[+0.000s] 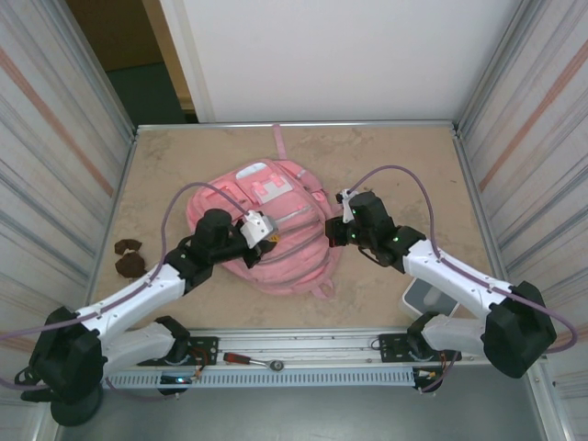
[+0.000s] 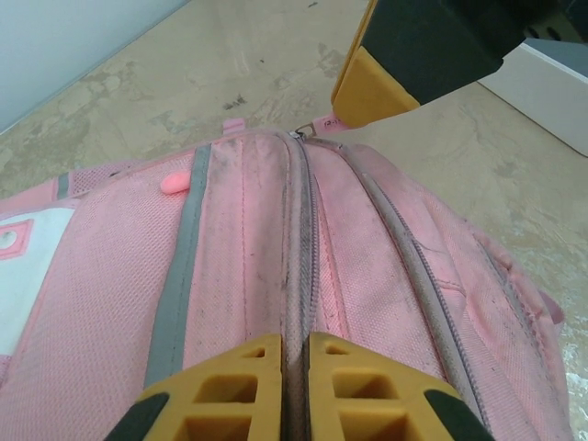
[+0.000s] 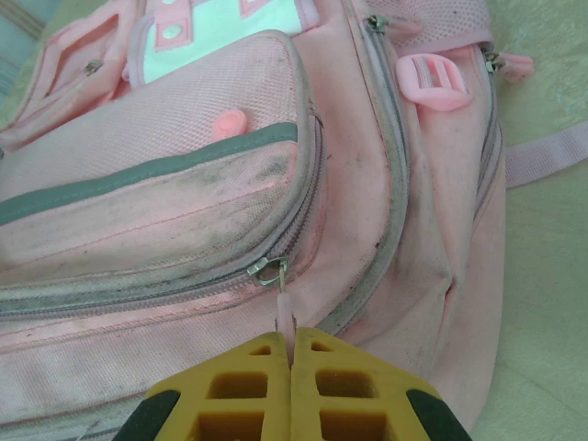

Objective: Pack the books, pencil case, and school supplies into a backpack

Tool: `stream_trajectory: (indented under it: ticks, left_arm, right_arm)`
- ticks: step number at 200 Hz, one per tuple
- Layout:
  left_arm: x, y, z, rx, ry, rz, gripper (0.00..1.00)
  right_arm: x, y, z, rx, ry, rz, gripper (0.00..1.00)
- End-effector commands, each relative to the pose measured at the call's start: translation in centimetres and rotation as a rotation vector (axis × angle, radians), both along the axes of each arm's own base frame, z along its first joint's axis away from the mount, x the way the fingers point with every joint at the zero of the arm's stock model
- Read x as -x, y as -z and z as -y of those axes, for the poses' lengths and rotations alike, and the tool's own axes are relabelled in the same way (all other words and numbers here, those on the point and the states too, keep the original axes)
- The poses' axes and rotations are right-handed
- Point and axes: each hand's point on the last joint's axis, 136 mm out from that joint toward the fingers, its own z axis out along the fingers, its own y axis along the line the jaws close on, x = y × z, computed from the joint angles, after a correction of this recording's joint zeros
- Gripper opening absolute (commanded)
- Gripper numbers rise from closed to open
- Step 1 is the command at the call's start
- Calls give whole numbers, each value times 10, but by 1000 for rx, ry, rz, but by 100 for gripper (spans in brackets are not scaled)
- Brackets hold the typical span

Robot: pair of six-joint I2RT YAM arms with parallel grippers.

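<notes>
Pink backpack: lies flat at mid-table with its front pockets facing up; the left arm covers part of it in the top view.
Zips: the dirty grey seams look closed where they can be seen; their far ends are in frame.
Left gripper: on the backpack's near-left part. In its wrist view the yellow fingers almost meet, slightly open, and the seam runs into the slit between them. I cannot tell whether they nip any cloth.
Right gripper: at the backpack's right edge, clenched on the zip pull, a thin pink tab hanging from a metal slider.
Right finger from the left wrist: orange tip close above the same slider, cut off by the top edge.
Brown lumps: two, by the left wall and well apart from the backpack; too small to identify.
White box: near right, half hidden behind the right arm.
</notes>
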Motion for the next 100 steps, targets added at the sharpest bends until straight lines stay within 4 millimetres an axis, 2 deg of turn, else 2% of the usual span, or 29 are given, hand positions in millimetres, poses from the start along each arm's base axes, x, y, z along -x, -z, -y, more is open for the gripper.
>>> stream_trajectory:
  ticks: [1, 21, 51, 74, 100]
  left_arm:
    - [-14, -26, -8, 51, -68, 62, 26]
    - [-11, -24, -2, 23, -48, 2, 42]
    - [-9, -21, 14, -78, -46, 35, 56]
    - [-11, -19, 30, -147, -34, 66, 60]
    - [-20, -8, 45, -217, -33, 64, 61]
  right_arm:
    - [-7, 4, 10, 40, 54, 8, 0]
    - [-4, -1, 3, 10, 27, 20, 0]
    - [-2, -6, 1, -12, 19, 33, 0]
    - [0, -5, 1, -21, 18, 33, 0]
    - [1, -4, 2, -22, 20, 32, 0]
